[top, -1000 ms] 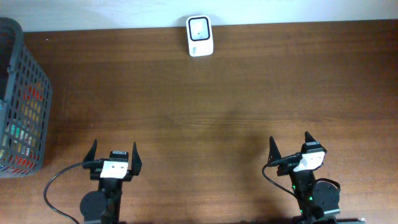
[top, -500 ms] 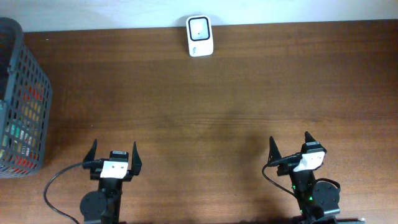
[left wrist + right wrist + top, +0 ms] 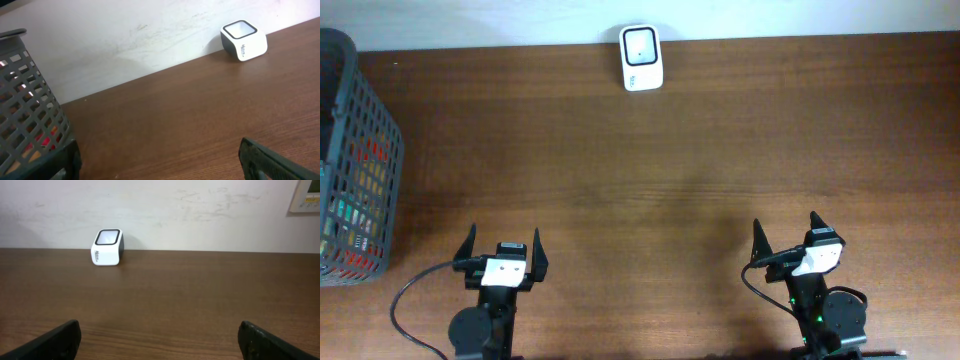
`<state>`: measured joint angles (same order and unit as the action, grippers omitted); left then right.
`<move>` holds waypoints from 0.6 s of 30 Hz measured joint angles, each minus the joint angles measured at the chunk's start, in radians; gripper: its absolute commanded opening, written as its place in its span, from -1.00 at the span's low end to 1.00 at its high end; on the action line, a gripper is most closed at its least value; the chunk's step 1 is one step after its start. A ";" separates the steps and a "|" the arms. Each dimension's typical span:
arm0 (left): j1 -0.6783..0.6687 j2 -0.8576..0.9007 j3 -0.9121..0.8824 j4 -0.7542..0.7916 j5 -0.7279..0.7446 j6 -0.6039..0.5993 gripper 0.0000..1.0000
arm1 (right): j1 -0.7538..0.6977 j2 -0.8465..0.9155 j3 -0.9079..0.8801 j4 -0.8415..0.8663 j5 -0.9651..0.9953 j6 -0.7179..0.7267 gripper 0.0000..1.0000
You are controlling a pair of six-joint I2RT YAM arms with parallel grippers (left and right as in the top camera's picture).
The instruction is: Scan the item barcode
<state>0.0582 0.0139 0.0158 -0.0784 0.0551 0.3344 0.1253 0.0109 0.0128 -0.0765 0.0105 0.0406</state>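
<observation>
1. At the far left stood a dark plastic mesh basket, rigid and square-holed. Colourful packaged items showed through its wall and none lay outside it, so the task looked unstarted.
2. The left gripper hung over the near edge of the brown wood-grain table, jaws spread wide and holding nothing.
3. The scanner, a small rounded white box with a dark-rimmed glossy window, sat at the far edge against the wall.
4. The right gripper was likewise agape and empty. Picking an item, presenting it and scanning it were all left to do.
</observation>
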 measured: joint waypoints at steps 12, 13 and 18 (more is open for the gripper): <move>0.000 0.002 -0.003 0.057 0.000 0.000 0.98 | 0.000 0.000 0.000 0.000 0.000 0.000 0.97; 0.000 0.003 -0.006 0.100 0.001 -0.006 0.98 | 0.000 0.000 0.000 0.000 0.000 0.000 0.97; 0.000 0.095 0.092 0.132 0.000 -0.046 0.98 | 0.000 0.001 0.000 0.000 0.000 0.000 0.97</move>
<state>0.0582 0.1093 0.1081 0.0532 0.0555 0.2882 0.1253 0.0120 0.0128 -0.0761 0.0105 0.0402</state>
